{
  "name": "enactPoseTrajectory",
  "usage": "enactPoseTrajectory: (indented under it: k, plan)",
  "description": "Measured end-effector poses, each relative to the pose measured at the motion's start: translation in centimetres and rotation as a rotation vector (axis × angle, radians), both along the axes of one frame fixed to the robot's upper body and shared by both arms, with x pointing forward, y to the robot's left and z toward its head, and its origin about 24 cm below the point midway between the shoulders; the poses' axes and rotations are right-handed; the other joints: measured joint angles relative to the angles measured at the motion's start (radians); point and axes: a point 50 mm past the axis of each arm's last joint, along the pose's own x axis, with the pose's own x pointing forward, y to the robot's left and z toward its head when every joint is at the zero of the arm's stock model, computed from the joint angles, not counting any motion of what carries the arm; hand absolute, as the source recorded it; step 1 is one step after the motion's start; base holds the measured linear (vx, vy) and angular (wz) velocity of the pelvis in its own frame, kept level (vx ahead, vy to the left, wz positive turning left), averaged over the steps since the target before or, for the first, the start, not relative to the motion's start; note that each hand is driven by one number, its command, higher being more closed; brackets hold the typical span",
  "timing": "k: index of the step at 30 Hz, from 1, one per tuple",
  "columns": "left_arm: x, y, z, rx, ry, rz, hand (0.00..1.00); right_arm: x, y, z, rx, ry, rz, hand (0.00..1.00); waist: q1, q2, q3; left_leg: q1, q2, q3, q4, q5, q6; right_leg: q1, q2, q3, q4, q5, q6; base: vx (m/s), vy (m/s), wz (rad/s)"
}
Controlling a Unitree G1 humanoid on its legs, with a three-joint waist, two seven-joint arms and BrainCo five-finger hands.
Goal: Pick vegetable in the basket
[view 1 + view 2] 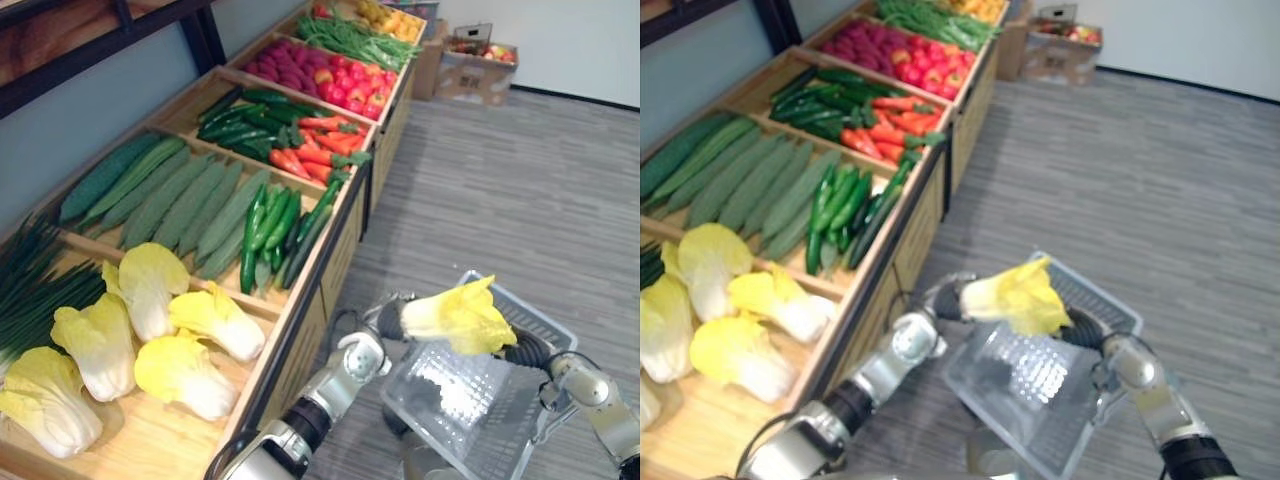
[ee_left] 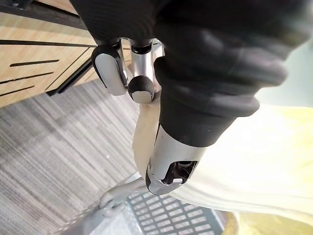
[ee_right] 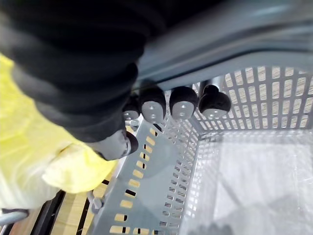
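A yellow-leaved cabbage (image 1: 455, 315) hangs over the grey plastic basket (image 1: 541, 327), its leaves pointing to the right. My left hand (image 1: 388, 318) is shut on its pale stem end (image 2: 145, 128). My right hand (image 1: 1087, 330) is at the basket's right side. In the right wrist view its fingers (image 3: 182, 104) are curled round the basket's grey handle (image 3: 234, 44). The basket's mesh floor (image 3: 254, 181) holds nothing I can see. It is held above the grey floor, beside the stand.
A long wooden display stand (image 1: 300, 305) runs along my left. It holds more cabbages (image 1: 180, 370), green onions (image 1: 30, 290), cucumbers (image 1: 185, 205), green peppers (image 1: 270, 230), carrots (image 1: 315, 145) and red fruit (image 1: 350, 85). A cardboard box (image 1: 475, 60) stands at the far end.
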Motion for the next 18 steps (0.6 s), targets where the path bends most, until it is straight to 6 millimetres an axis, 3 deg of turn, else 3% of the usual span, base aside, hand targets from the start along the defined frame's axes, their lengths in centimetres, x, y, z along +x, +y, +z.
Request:
enactPoseTrajectory:
  k: [6, 18]
  plan:
    - [-0.4, -0.4, -0.2, 0.066, -0.042, -0.038, 1.00, -0.7, 0.1, -0.3, 0.073, 0.020, -0.015, 1.00, -0.003, 0.002, -0.001, -0.005, 0.005, 0.001, 0.012, -0.006, -0.001, -0.008, 0.007, 0.007, 0.000, 0.000, 0.000, -0.01, 0.002, -0.04]
    - [-1.8, -1.6, -1.5, 0.144, -0.027, -0.158, 1.00, -1.0, -0.4, -0.3, 0.059, 0.012, -0.035, 1.00, -0.010, 0.003, -0.002, -0.016, 0.006, -0.005, 0.020, -0.011, 0.002, -0.017, 0.006, 0.011, -0.001, 0.002, 0.003, 0.00, 0.001, -0.01]
